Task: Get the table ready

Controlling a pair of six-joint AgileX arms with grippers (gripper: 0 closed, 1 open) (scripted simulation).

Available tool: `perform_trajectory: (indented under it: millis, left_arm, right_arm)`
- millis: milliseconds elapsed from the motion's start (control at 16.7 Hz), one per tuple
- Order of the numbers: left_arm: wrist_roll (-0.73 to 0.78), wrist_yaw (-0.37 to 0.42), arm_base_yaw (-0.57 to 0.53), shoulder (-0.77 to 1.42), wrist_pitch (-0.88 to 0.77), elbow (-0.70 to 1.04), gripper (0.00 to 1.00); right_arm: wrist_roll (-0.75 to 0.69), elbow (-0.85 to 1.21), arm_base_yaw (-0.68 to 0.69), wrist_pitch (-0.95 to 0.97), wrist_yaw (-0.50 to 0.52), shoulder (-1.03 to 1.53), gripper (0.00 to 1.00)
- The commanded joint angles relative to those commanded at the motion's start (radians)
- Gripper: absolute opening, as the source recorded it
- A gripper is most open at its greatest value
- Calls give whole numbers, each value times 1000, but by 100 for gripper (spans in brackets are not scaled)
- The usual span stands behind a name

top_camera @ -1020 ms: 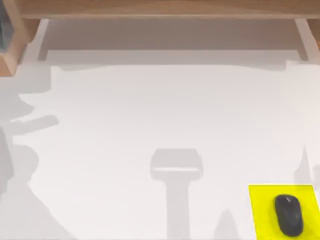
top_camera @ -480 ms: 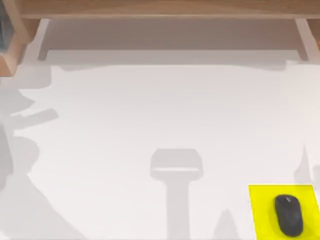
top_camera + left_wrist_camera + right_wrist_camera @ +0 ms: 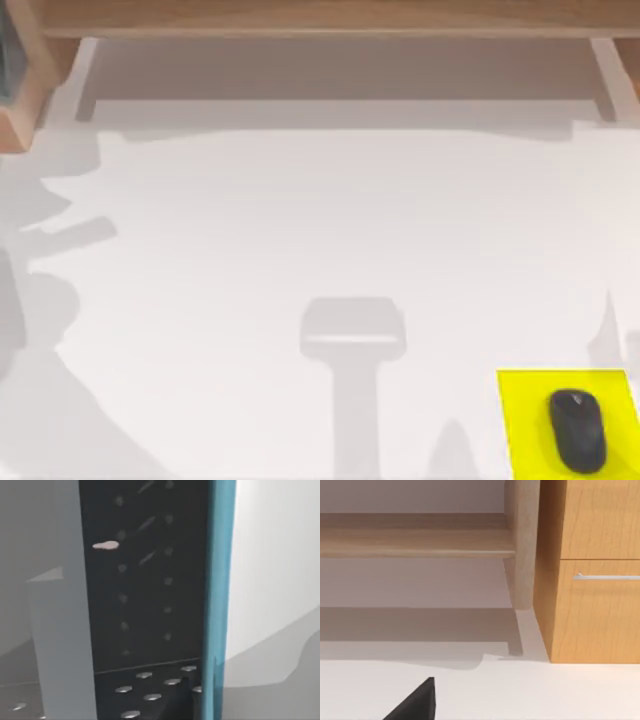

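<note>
- While the table (image 3: 300, 220) takes almost the whole top view, its white surface runs from the lower edge of the frame up to a wooden shelf (image 3: 320, 18) along the upper edge.
- At the lower right of the top view lies a yellow mat (image 3: 525, 420), flat on the table, and a black mouse (image 3: 577, 430) rests on it, toward the mat's right half.
- Grey shadows fall on the table at the left side and in the lower centre of the top view.
- At the upper left corner of the top view stands a piece of a wooden frame (image 3: 28, 90).
- The left wrist view shows a dark panel with rows of small holes (image 3: 145, 580), very near the camera, with a blue strip (image 3: 216, 595) just beside it and a grey post (image 3: 60, 630) on the other side.
- The right wrist view shows the table (image 3: 530, 690) below, the shelf (image 3: 415, 542) above it, and a wooden cabinet with a drawer (image 3: 595, 580) that has a metal handle (image 3: 606, 576).
- A black pointed part (image 3: 417, 702) enters at the lower edge of the right wrist view; it seems to belong to the right gripper, but I cannot tell how far the fingers are apart.
- For the left gripper also I cannot tell if it is open or closed, or if it holds something.
</note>
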Motion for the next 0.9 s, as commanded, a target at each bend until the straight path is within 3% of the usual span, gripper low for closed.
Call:
perform_trajectory:
  millis: [180, 240, 900]
  left_arm:
    - [0, 0, 0, 0, 0, 0, 98]
    - [0, 0, 0, 0, 0, 0, 100]
    - [-2, 9, 14, -29, 6, -30, 100]
  right_arm:
    - [0, 0, 0, 0, 0, 0, 100]
    - [0, 0, 0, 0, 0, 0, 100]
    - [0, 0, 0, 0, 0, 0, 100]
